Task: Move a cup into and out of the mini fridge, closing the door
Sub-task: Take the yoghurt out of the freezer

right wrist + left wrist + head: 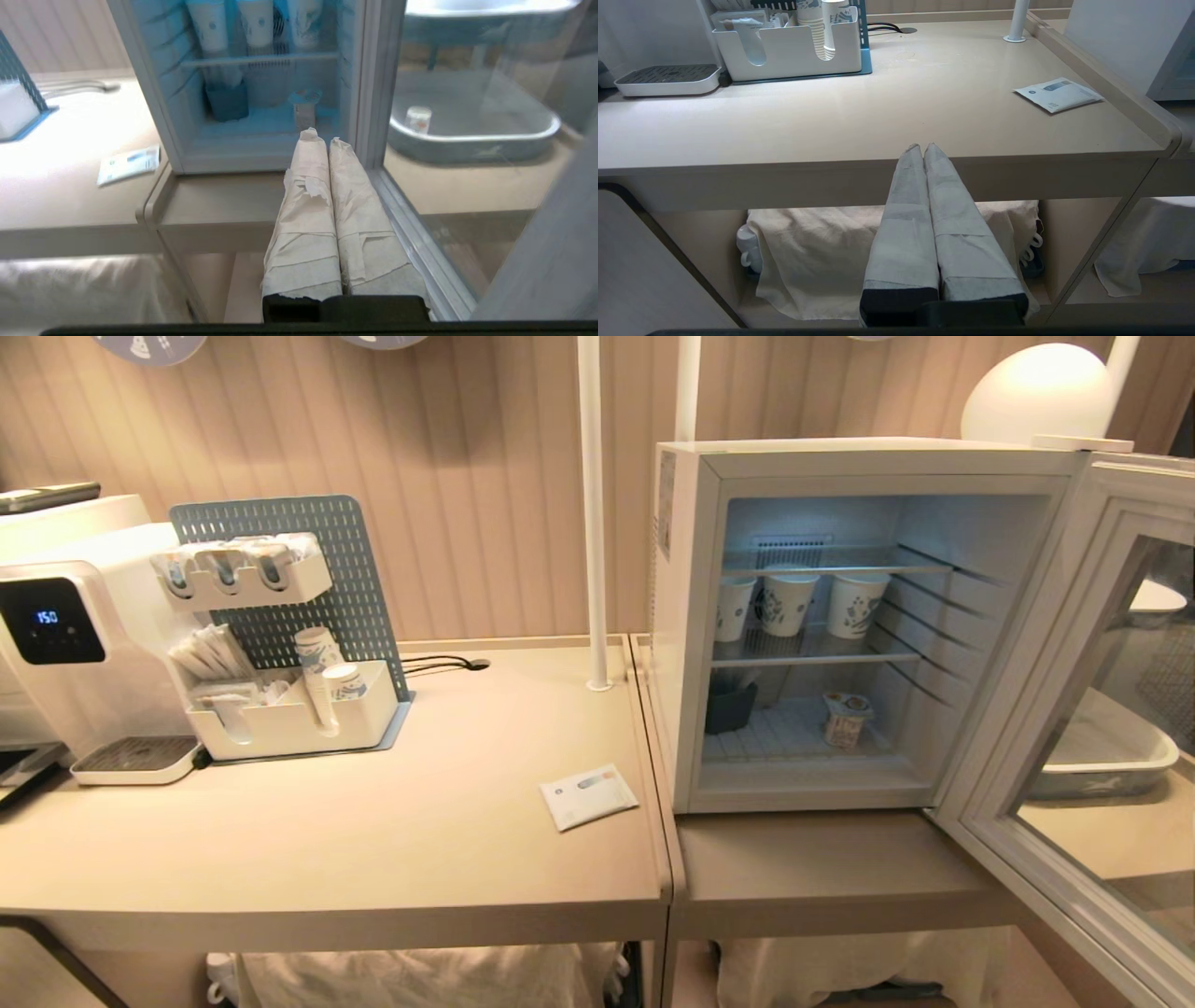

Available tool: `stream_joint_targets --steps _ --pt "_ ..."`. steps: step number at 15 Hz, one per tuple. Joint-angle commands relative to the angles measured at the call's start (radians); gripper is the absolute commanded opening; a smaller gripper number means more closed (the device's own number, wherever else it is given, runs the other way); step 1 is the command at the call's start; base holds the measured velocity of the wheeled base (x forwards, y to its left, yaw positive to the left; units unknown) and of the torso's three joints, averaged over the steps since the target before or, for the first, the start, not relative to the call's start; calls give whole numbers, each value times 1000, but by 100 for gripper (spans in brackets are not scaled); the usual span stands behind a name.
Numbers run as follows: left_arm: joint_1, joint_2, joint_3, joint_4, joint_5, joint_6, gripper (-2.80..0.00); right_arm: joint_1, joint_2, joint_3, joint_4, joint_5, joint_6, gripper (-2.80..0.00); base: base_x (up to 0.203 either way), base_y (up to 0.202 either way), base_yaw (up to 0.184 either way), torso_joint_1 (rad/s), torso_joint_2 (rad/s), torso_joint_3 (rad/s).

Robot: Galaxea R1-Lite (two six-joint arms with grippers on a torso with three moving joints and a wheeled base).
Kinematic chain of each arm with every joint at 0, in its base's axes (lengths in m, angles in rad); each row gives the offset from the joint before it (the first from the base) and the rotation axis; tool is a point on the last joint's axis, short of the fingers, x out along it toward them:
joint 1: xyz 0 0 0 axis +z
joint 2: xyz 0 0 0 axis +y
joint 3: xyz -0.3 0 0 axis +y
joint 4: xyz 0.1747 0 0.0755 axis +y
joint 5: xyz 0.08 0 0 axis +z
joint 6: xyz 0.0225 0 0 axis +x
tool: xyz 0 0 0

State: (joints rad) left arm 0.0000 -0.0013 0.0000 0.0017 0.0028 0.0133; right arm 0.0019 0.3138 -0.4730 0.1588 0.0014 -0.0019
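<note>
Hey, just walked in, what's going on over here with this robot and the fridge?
Nothing is being held yet. The mini fridge stands with its door swung wide open, and the cup sits on its bottom shelf. The right tool, shut and empty, points toward the opening from in front. The left tool, also shut, is parked at the counter's front edge.

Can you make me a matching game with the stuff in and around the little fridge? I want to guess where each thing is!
Things:
1. cup
2. paper cups
3. door
4. flat packet

Places or states:
A. lying on the table left of the mini fridge
B. swung wide open
C. on the fridge's bottom floor
D. standing in a row on the middle wire shelf

Right pairs: 1-C, 2-D, 3-B, 4-A
</note>
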Motion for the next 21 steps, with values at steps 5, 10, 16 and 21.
stream_joint_targets --steps 5,10,16,21 --pt "0 1 2 0 2 -9 -280 1 654 -157 37 69 -1 -280 0 0 0 0 0 0" --pt "0 1 2 0 2 -13 -280 2 1017 -159 1 119 1 -280 0 0 0 0 0 0" --pt "0 1 2 0 2 -15 -280 3 1448 -148 -376 123 -1 -280 0 0 0 0 0 0" --pt "0 1 2 0 2 -18 -280 12 1698 -190 -948 88 83 -280 0 0 0 0 0 0"
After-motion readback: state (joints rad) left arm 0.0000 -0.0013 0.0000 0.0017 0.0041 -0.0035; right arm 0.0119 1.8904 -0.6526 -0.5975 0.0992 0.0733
